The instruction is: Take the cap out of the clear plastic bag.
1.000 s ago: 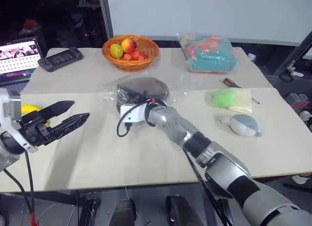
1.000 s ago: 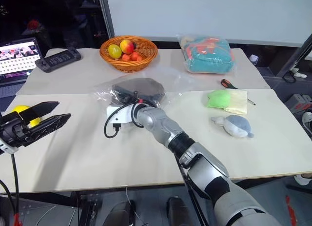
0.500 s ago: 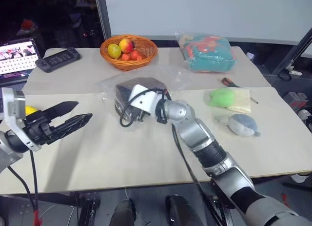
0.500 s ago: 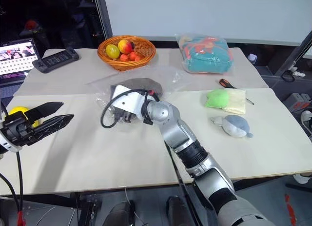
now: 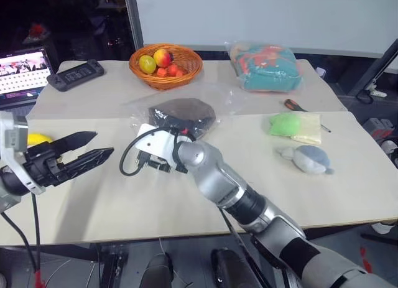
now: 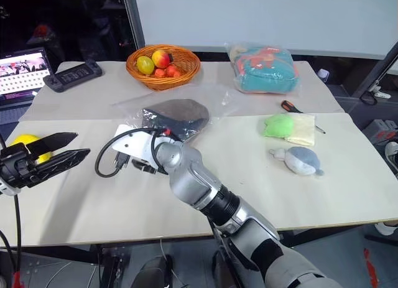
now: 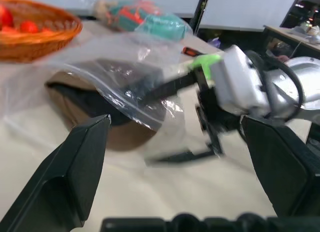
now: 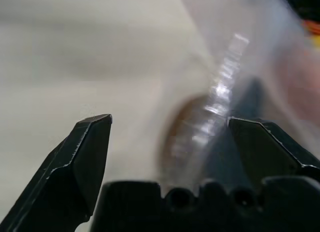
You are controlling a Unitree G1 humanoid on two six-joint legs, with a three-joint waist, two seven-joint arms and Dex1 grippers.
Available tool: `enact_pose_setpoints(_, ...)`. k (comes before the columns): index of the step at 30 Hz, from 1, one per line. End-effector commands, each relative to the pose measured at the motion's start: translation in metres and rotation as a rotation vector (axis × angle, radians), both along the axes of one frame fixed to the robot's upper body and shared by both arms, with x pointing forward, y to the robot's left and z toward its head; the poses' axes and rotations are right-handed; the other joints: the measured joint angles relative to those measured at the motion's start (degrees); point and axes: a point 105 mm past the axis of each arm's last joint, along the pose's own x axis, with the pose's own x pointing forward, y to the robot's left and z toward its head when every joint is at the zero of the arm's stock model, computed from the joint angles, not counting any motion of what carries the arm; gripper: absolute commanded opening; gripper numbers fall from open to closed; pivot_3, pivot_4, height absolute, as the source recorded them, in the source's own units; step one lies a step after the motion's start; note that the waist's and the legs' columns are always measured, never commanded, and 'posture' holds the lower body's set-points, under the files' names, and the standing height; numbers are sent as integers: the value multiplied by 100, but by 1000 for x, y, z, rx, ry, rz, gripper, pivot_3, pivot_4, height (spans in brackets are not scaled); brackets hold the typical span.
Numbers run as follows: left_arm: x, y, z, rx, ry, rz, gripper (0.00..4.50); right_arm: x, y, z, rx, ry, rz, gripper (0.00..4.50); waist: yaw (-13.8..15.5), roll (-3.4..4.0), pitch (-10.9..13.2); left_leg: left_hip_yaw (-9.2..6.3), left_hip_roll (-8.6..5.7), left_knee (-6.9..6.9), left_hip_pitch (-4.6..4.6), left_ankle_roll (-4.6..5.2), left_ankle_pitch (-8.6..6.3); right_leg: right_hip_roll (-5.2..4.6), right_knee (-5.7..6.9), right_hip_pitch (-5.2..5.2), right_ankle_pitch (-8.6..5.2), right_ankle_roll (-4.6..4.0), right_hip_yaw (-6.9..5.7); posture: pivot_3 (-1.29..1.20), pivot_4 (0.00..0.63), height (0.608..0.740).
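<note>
My 2 black fingers point(image 8: 85, 157), brown cap point(image 5: 184, 112) in glossy clear plastic bag point(image 5: 217, 98), orange basket point(image 5: 166, 64), cream table point(image 5: 124, 201), green lump point(image 5: 286, 124).

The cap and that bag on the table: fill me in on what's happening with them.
The cap lies inside the clear plastic bag on the table, not yet out. The right end effector is at the bag's near edge with its fingers spread, one of them in under the plastic, gripping nothing. The left end effector hovers open off to the left, holding nothing.
</note>
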Motion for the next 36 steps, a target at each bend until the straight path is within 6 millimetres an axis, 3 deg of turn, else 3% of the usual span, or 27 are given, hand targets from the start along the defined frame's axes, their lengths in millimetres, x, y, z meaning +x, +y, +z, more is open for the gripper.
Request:
enact_pose_setpoints(1, -8, -3, 11, 18, -43, -8, 4500, 12, 0, 11, -74, -217, -70, 4450, -2, -1, -1, 1, 0, 0, -2, 0, 0, 0, 0, -3, 3, -1, 0, 0, 150, 740)
enact_pose_setpoints(6, -10, 0, 12, 20, -37, 3, 4500, 25, -12, 5, -174, -359, -176, 4450, -1, -2, -1, 1, -1, 0, -30, 11, 7, 1, 0, -28, 28, -2, 0, 0, 150, 740)
enact_pose_setpoints(11, -8, -1, 13, 21, -41, -1, 4500, 28, -19, 0, -195, -347, -169, 4450, -3, -2, -1, 1, -2, 0, -33, 11, 7, 1, -2, -27, 34, 13, -1, 0, 150, 740)
enact_pose_setpoints(17, -2, -6, 13, 15, -44, -18, 4500, 30, -32, 11, -57, -208, -62, 2802, 7, -2, -1, -1, -2, 6, -33, 12, 8, 2, -2, -23, 28, 46, -1, 0, 150, 740)
enact_pose_setpoints(21, 6, -13, 8, -9, -44, -28, 4500, 31, -53, 40, 78, -159, -46, 1263, 9, -2, -1, -1, -2, 10, -33, 12, 8, 2, -1, -22, 31, 51, 0, 0, 150, 740)
enact_pose_setpoints(25, 18, -20, 3, -47, -45, -10, 4500, 31, -70, 55, 133, -166, -66, 34, 10, -4, -2, -1, -2, 10, -33, 12, 8, 4, 0, -20, 32, 51, 0, 0, 150, 740)
enact_pose_setpoints(30, 38, -32, -1, -124, -54, 34, 4500, 32, -80, 58, 124, -212, -97, 10, 8, -5, -3, -1, -4, 12, -34, 13, 8, 8, 2, -19, 45, 38, 6, 0, 150, 740)
enact_pose_setpoints(36, 42, -44, -6, -158, -44, 34, 4500, 29, -83, 60, 194, -204, -115, 10, 2, -5, -3, -2, -5, 14, -35, 13, 8, 13, 1, -19, 51, 33, 13, 0, 150, 740)
